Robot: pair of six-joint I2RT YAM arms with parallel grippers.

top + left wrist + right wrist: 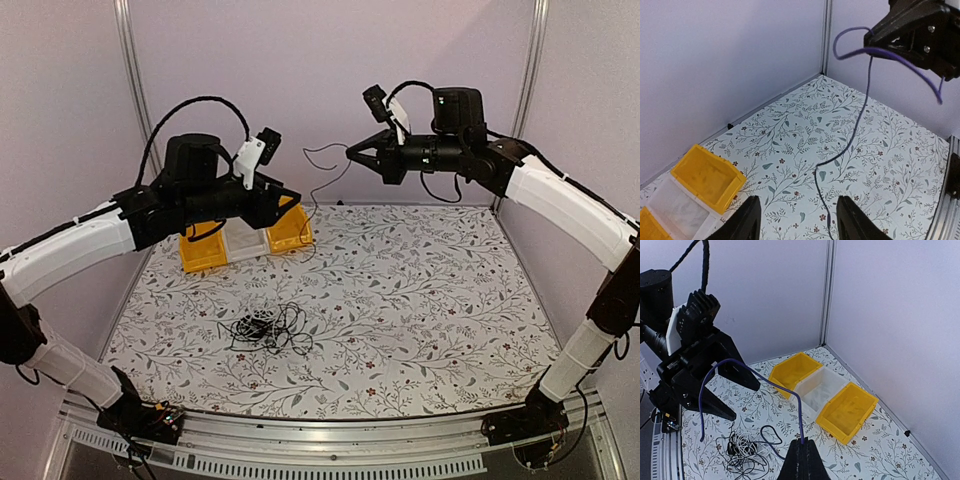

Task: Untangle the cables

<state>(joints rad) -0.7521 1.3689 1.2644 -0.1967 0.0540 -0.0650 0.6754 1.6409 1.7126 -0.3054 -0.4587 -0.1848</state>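
R hand [801, 452]: fingers pressed together, pinching one thin cable [740, 362] close to its end, held high over the far side of the table [430, 300]. A short tail arcs over and dangles free. The long run hangs down in front of the right-hand bin and curls to a free end there, clear of the heap [265, 328] of other cables in the front-left part of the table. L hand [799, 210]: fingers spread, holding nothing, hovering above the bins, w/ the lower strand lining up b/w its fingers in its own cam but lying well below them. Step in hand, I'd judge, is holding up this one cable, already out of the heap. To do it well, move slow and straight, away from the heap and the bins, since the strand passes near a bin edge where a plug could catch. Bring the L hand down to pinch the same strand lower, near its free end, and feed it along hand over hand rather than yanking. The grip sits near the tip, so a slip is likely under tension; go easy. Then lay it out straight on bare table, well apart from the heap.
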